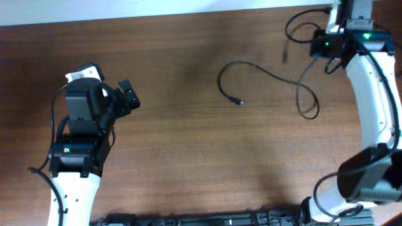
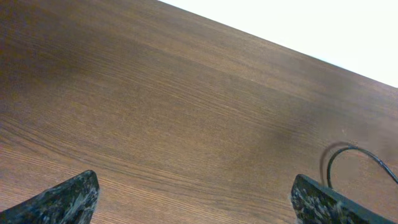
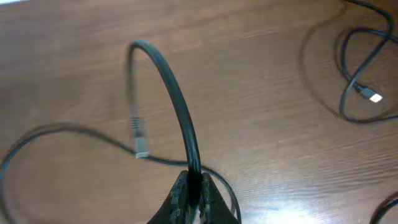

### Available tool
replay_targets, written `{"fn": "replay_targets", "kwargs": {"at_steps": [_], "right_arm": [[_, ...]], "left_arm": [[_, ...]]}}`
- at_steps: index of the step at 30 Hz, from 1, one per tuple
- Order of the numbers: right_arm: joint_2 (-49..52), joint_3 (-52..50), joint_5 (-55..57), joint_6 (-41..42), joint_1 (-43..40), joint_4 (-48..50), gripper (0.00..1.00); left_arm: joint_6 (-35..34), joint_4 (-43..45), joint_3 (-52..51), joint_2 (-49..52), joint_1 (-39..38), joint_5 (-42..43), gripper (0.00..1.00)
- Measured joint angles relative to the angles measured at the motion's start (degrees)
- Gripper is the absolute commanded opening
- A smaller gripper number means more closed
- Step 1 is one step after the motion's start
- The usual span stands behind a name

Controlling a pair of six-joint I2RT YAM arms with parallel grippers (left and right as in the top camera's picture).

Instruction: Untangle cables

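One thin black cable (image 1: pixel 270 76) lies partly on the brown table, with its plug end (image 1: pixel 239 101) at the centre and a loop at the right. My right gripper (image 1: pixel 318 45) at the far right back is shut on the other end of that cable (image 1: pixel 294 24). In the right wrist view that held end (image 3: pixel 177 106) arches up from the shut jaws (image 3: pixel 194 180) and its plug (image 3: pixel 138 134) hangs down. The rest of the cable (image 3: pixel 62 132) lies below it. My left gripper (image 1: pixel 129 97) is open and empty at the left, far from the cables. In the left wrist view (image 2: pixel 193 205) only a cable bend (image 2: pixel 354 152) shows.
Another cable loop with a light plug tip (image 3: pixel 372 96) lies at the upper right of the right wrist view. The table's far edge (image 1: pixel 188 16) runs along the top. A black rail (image 1: pixel 207 220) lies along the front edge.
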Motion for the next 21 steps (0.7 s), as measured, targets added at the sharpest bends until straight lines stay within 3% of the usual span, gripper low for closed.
{"fn": "replay_targets", "kwargs": {"at_steps": [7, 11, 12, 13, 14, 15, 20, 21], "right_arm": [[10.16, -0.20, 0.22, -1.38, -9.27, 14.45, 0.04], [17.03, -0.20, 0.37, -4.72, -10.95, 17.84, 0.07], [17.90, -0.20, 0.35, -5.05, -10.91, 17.68, 0.14], [19.71, -0.20, -0.09, -5.81, -10.67, 17.25, 0.33], [20.76, -0.20, -1.25, -5.97, -10.49, 16.94, 0.63], [21.51, -0.20, -2.40, -6.23, -10.16, 16.79, 0.72], [21.81, -0.22, -8.37, -6.84, -7.32, 14.91, 0.76], [21.81, -0.22, -9.70, -6.82, -6.86, 13.86, 0.81]], "left_arm": [[-0.02, -0.09, 0.00, 0.00, 0.00, 0.02, 0.99], [-0.02, -0.02, 0.00, 0.00, 0.02, 0.00, 0.99], [0.00, 0.00, 0.00, 0.00, 0.00, 0.00, 0.99], [-0.02, -0.02, 0.00, 0.00, 0.00, 0.00, 0.99], [0.00, -0.02, 0.00, 0.00, 0.00, 0.00, 0.99], [0.00, -0.02, 0.00, 0.00, 0.00, 0.00, 0.99], [0.00, -0.02, 0.00, 0.00, 0.00, 0.00, 0.99], [0.00, -0.02, 0.00, 0.00, 0.00, 0.02, 0.99]]}}
